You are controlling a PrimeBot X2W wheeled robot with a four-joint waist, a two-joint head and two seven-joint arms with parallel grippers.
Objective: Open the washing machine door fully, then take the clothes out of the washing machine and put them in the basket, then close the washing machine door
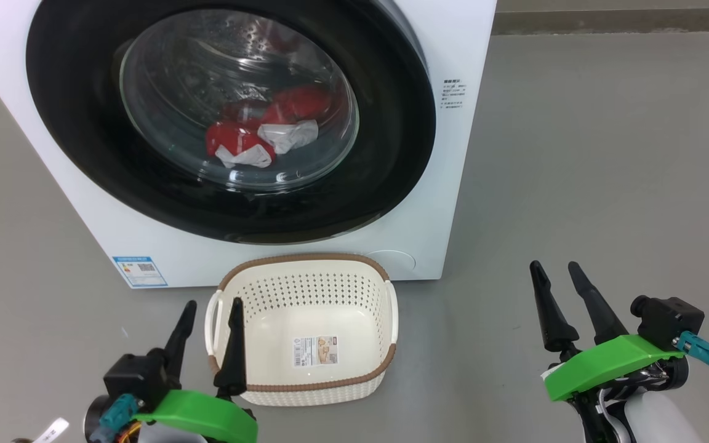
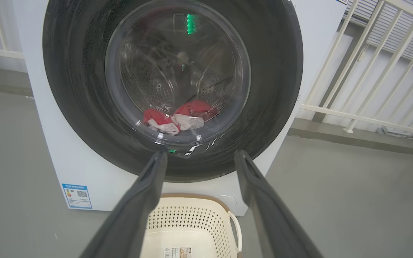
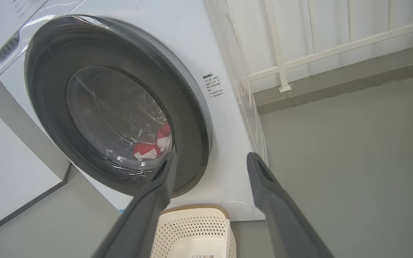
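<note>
The washing machine door [image 1: 71,123] is shut on the washing machine [image 1: 453,184]. The red and white clothes [image 1: 250,138] lie low inside the washing machine, behind the glass. The basket [image 1: 305,289] sits on the floor right in front of the washing machine. The left hand [image 1: 214,303] hangs in front of the washing machine, fingers apart, holding nothing. The right hand [image 1: 555,266] is off to the right of the washing machine, fingers apart too. The black rim looks shiny, so I think a finger could slip off it. A low arm might bump the basket away, and then clothes could fall on the floor.
</note>
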